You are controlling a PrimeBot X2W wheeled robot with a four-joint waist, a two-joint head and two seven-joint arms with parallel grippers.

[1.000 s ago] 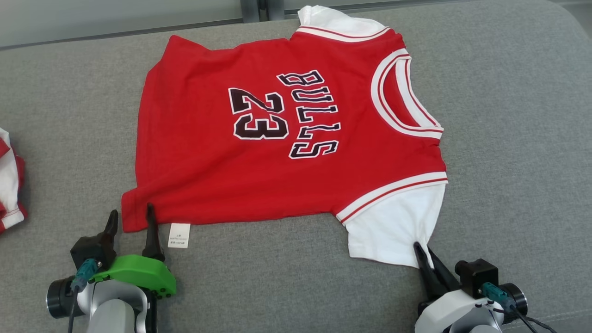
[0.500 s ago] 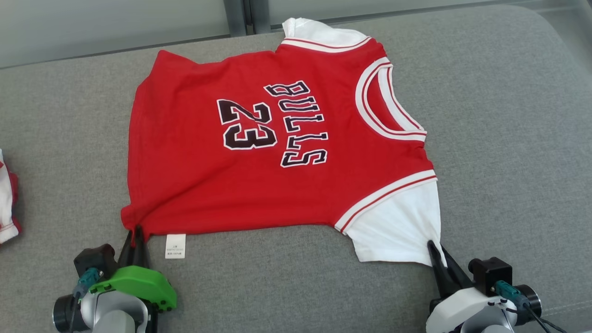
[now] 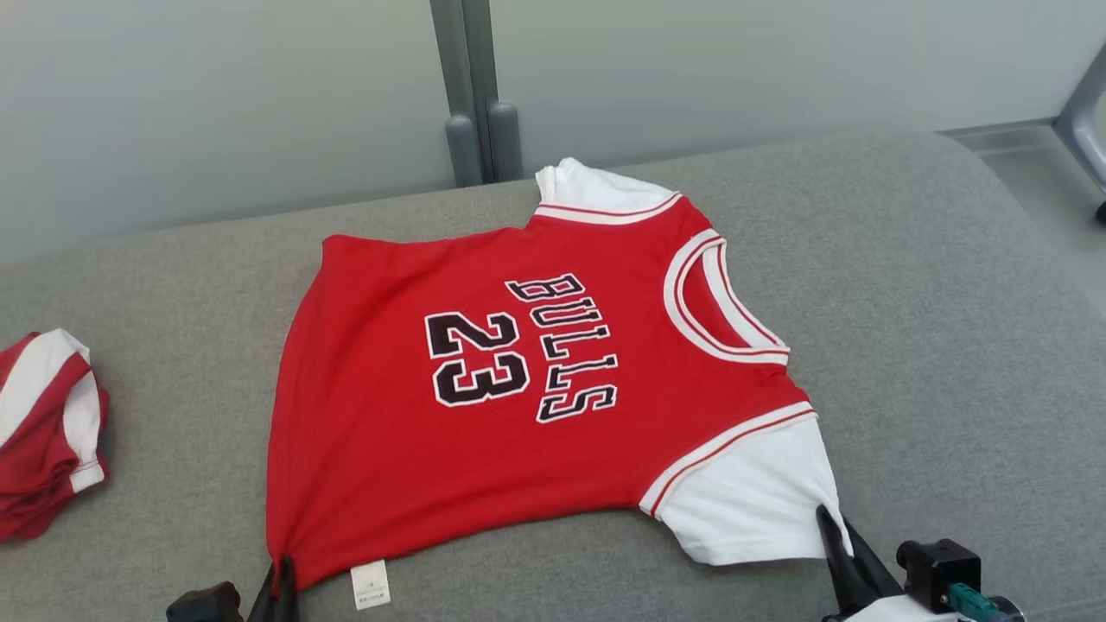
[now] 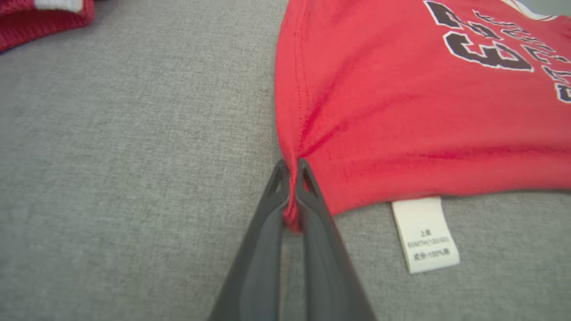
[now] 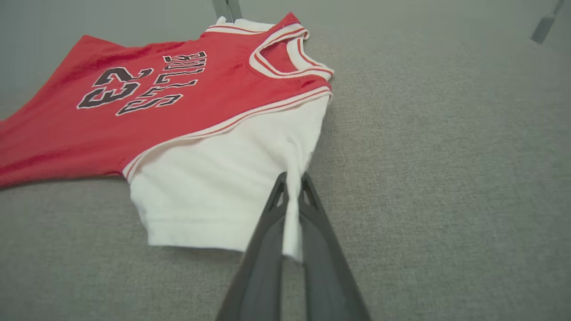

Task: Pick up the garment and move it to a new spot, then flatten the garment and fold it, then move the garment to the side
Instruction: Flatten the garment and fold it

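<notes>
The garment (image 3: 484, 415) is a red jersey with white sleeves and black "BULLS 23" lettering, spread flat on the grey cushioned surface (image 3: 933, 328). My left gripper (image 3: 281, 577) is at the bottom left of the head view, shut on the garment's red hem corner; in the left wrist view the fingers (image 4: 291, 171) pinch bunched red cloth (image 4: 401, 111). My right gripper (image 3: 829, 525) at the lower right is shut on the edge of the white sleeve (image 3: 752, 492); in the right wrist view the right gripper (image 5: 292, 180) has white fabric (image 5: 214, 187) squeezed between its fingers.
A folded red and white garment (image 3: 43, 432) lies at the left edge of the surface. A white care label (image 3: 370, 584) hangs from the hem. Behind the surface stands a pale wall with a grey post (image 3: 471, 95). Open grey cushion lies to the right.
The left gripper closed on the red hem corner. The head camera tilted up, so the jersey sits lower in view. The right gripper keeps its grip on the sleeve.
</notes>
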